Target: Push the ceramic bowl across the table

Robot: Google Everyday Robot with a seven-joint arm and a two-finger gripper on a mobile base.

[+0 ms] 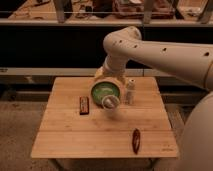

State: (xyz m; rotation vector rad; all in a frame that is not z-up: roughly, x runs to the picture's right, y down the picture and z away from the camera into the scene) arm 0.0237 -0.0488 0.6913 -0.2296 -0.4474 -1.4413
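Cream hand (107, 79) behind green, dark-rimmed ceramic bowl (104, 91) on bamboo-coloured table (65, 135)

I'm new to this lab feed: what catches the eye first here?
The big white robot arm reaches in from the picture's right, its pincer raised well above the table near the green ceramic bowl. A white cup sits just in front of the bowl on the wooden table.
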